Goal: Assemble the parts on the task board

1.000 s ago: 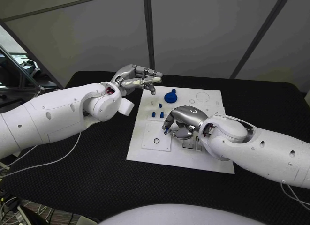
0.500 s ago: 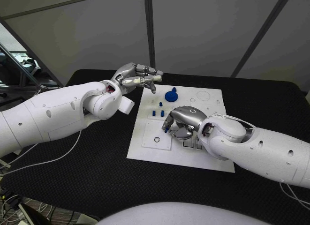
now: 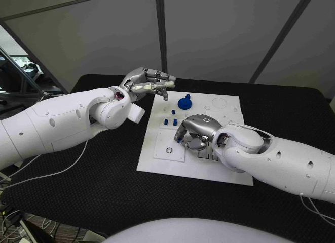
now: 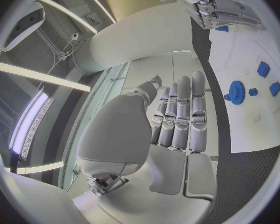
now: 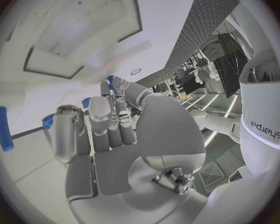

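Blue parts (image 3: 170, 122) lie just beside the right hand (image 3: 196, 130), its curled fingers perhaps pinching one.

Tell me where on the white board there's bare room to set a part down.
The task board is bare along its near edge and near-left corner, below the small ring. The far-right corner past the blue gear holds only faint outlines. The middle is crowded: the right hand rests there beside small blue pegs.

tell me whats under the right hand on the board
The right hand rests low over the task board. A small blue part shows at its fingertips; the board surface beneath the palm is covered, so anything else there is hidden.
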{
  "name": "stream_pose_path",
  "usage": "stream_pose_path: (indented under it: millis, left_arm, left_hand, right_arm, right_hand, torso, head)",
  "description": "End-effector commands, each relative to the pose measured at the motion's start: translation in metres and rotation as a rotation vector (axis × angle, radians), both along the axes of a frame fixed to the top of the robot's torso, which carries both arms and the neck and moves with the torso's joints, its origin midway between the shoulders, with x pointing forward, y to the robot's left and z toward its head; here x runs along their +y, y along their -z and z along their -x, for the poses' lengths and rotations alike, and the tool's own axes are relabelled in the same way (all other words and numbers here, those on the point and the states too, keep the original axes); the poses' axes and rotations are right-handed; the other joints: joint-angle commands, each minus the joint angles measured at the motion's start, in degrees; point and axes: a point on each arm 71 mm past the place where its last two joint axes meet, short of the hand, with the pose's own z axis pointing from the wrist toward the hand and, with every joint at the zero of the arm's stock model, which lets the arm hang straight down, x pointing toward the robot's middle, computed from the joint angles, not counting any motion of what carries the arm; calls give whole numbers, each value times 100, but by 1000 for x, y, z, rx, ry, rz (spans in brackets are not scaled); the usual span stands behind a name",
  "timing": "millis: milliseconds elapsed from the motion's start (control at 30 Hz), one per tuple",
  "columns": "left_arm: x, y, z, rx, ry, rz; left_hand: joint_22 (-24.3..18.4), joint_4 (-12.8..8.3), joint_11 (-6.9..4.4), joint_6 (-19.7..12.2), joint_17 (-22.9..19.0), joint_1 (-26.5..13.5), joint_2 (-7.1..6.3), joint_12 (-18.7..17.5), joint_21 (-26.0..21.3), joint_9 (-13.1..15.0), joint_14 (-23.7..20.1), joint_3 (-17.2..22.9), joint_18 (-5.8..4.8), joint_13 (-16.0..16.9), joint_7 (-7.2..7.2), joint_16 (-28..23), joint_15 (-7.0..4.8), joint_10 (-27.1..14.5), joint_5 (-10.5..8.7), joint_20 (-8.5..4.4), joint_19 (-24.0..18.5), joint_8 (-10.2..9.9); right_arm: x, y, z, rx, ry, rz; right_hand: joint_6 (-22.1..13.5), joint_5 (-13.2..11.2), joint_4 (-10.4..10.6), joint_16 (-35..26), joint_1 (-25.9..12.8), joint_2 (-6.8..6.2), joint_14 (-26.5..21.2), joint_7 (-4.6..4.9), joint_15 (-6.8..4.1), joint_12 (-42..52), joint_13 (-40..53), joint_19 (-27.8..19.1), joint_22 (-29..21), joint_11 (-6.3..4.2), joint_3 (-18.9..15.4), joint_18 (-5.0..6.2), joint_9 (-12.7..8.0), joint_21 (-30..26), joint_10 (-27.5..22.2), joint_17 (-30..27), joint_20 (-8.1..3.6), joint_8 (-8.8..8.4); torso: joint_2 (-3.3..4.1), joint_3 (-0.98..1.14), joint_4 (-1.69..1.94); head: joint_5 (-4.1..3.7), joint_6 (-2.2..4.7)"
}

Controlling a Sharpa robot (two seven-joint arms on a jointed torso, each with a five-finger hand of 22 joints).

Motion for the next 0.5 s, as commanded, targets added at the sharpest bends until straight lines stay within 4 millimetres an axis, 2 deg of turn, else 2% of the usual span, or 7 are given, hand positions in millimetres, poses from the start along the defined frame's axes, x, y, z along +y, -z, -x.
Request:
stream_pose_path:
  millis: [33, 233, 400, 500]
  left_arm:
    - [-1, -2, 0, -3, 11, 11]
    - [-1, -2, 0, -1, 12, 11]
    - [-1, -1, 0, 0, 13, 10]
    - [-1, -1, 0, 1, 14, 9]
  left_hand:
    - [-7, 13, 37, -21, -7, -38, -19, -34, -22, 6, 21, -12, -77, -5, 27, -35, 15, -1, -25, -6, 28, -21]
    - [-7, 13, 37, -21, -7, -38, -19, -34, -22, 6, 21, -12, -77, -5, 27, -35, 15, -1, -25, -6, 28, -21]
    - [-29, 21, 37, -18, -9, -39, -9, -36, -44, 8, 21, -17, -77, -2, 26, -48, 16, 1, -26, -4, 36, -24]
    - [-29, 21, 37, -18, -9, -39, -9, -36, -44, 8, 21, -17, -77, -2, 26, -48, 16, 1, -26, -4, 36, -24]
  right_arm:
    - [1, 4, 1, -4, -7, 36]
    - [2, 7, 3, -8, -13, 37]
    - [-1, 5, 3, -35, -5, 7]
    - [-3, 4, 3, -50, -2, -11]
  right_hand:
    - [-22, -2, 21, -33, -41, -77, 69, 26, -14, -15, -2, -56, 179, 18, 19, -6, 2, -20, -66, -38, 11, -26]
    - [-198, -53, 27, -221, -142, -240, -9, 91, 64, -29, -26, -194, -31, 108, 31, 41, -41, -144, -414, -262, 70, -37]
    - [-338, -79, -26, -555, -146, -403, -123, 145, 129, -23, -20, -410, -383, 191, 25, 122, -79, -362, -827, -627, 140, -38]
    - [-363, -85, -47, -685, -125, -446, -160, 156, 139, -18, -12, -481, -501, 205, 1, 149, -84, -439, -929, -768, 158, -32]
  torso:
    - [2, 0, 2]
    - [-2, -2, 0]
    - [0, 1, -5]
    - [-3, 3, -1]
  head:
    - [1, -2]
    - [7, -10]
    - [5, -8]
    - [-4, -3]
